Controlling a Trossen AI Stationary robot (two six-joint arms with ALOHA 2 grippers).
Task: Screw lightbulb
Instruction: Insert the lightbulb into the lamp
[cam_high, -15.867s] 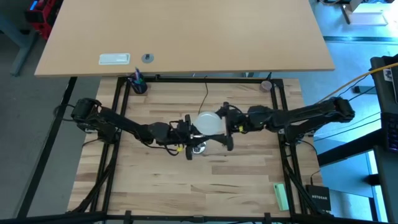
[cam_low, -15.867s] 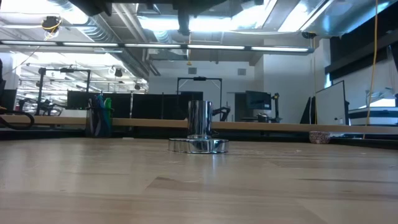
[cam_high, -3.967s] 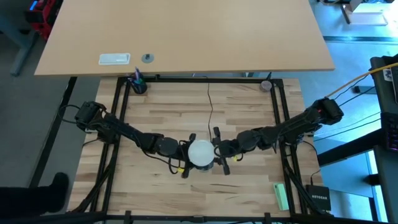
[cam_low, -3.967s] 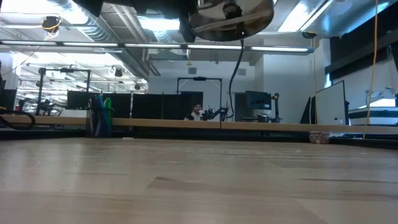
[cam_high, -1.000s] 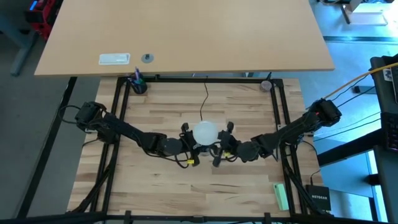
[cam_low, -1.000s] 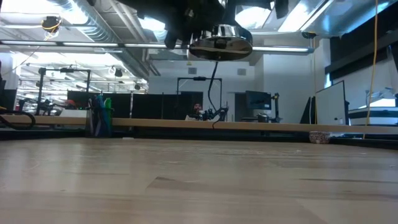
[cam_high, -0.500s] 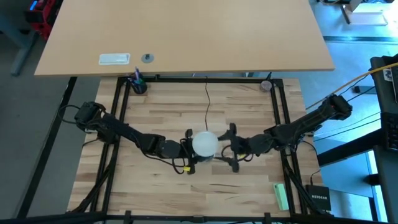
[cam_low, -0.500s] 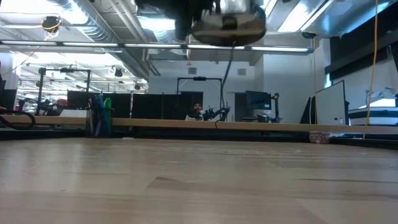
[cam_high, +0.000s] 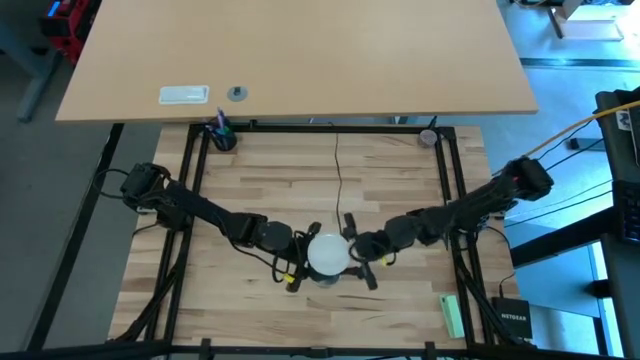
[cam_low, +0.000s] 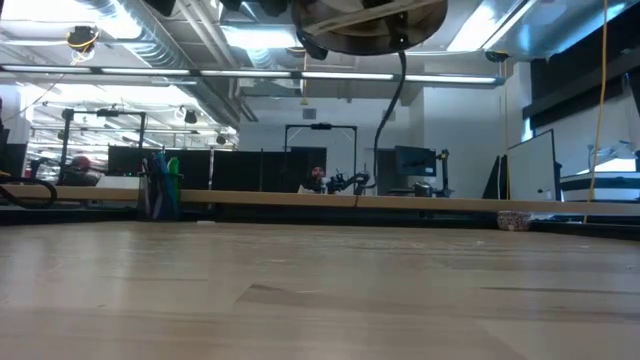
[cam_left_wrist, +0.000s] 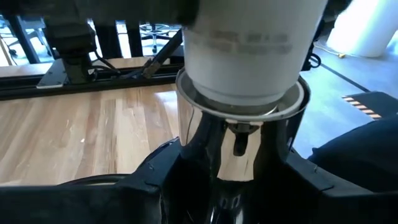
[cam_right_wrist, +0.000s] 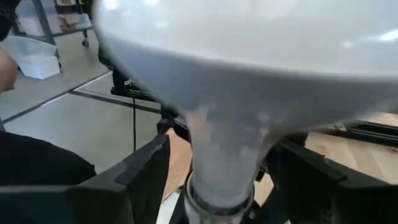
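Observation:
The frosted white lightbulb (cam_high: 327, 255) stands upright with its pale neck (cam_left_wrist: 249, 56) in the shiny metal socket (cam_left_wrist: 239, 143). My left gripper (cam_high: 298, 262) is shut on the socket and holds both in the air over the table's near middle. The socket's round disc (cam_low: 370, 20) shows from below in the low view, with its black cord (cam_low: 396, 85) hanging. My right gripper (cam_high: 358, 252) is open. Its fingers (cam_right_wrist: 146, 171) stand on either side of the bulb's neck (cam_right_wrist: 224, 155), under the globe, with a gap showing on each side. My left gripper pinches the socket's upright metal tube (cam_left_wrist: 186, 155) between its two fingers (cam_left_wrist: 155, 183), just under the rim where the bulb sits. The fingers come level from the table's left. Socket and bulb stand upright, lifted clear of the table.
The cord (cam_high: 338, 175) runs from the socket toward the table's far edge. A pen cup (cam_high: 222, 136) stands at the far left corner and a small roll (cam_high: 428, 137) at the far right. A green object (cam_high: 452, 315) lies near the right front corner.
My left gripper has carried the socket and bulb toward the table's near edge, still upright and clear of the table. My right gripper drew back toward the right, then came in again beside the bulb, turned about its wrist.

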